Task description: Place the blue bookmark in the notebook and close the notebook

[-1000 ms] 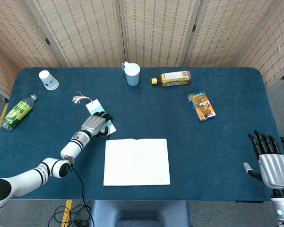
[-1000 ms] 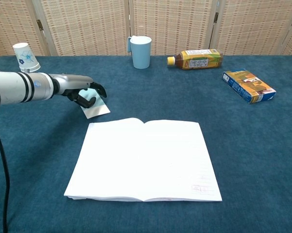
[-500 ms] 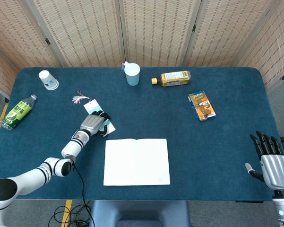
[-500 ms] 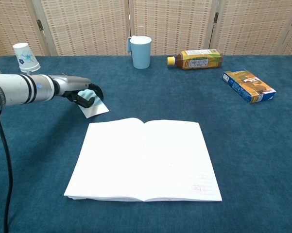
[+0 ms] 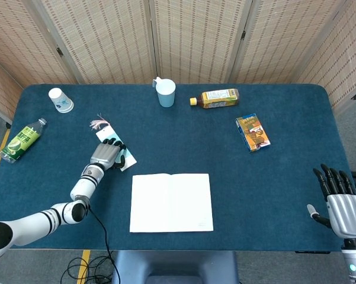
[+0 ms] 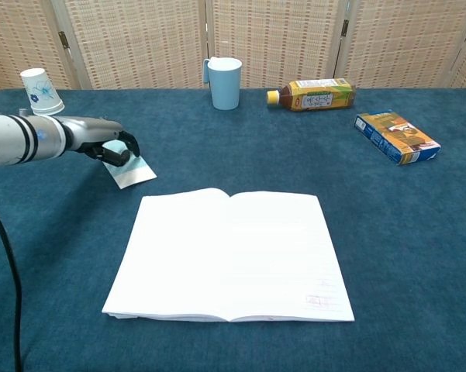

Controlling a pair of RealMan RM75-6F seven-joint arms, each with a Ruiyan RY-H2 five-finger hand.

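Pale blue card was what mattered: the blue bookmark (image 5: 122,157) lay flat on the table (image 5: 272,177), up and to the left of the open notebook (image 5: 171,202) in the head view, apart from its near corner. Its long axis ran on a diagonal, with the tasselled end (image 5: 99,123) pointing to the far left and the other short end pointing toward the notebook's left page. And the left hand (image 5: 105,155) was right on top of it, dark fingers (image 6: 129,144) curled down over the card in the chest view; whether they actually pinched it or only pressed on it, I could not tell. The notebook itself sat open at the near middle of the table, both white pages showing, spine running away from the robot. Over at the right edge, the right hand (image 5: 342,204) hovered over the table with its fingers straight and spread, holding nothing. Along the back stood a blue mug (image 5: 165,92), with a tea bottle (image 5: 214,97) lying on its side next to it, then a snack box (image 5: 253,132) further right. On the far left were a paper cup (image 5: 60,99) and a green bottle (image 5: 22,139) lying down.
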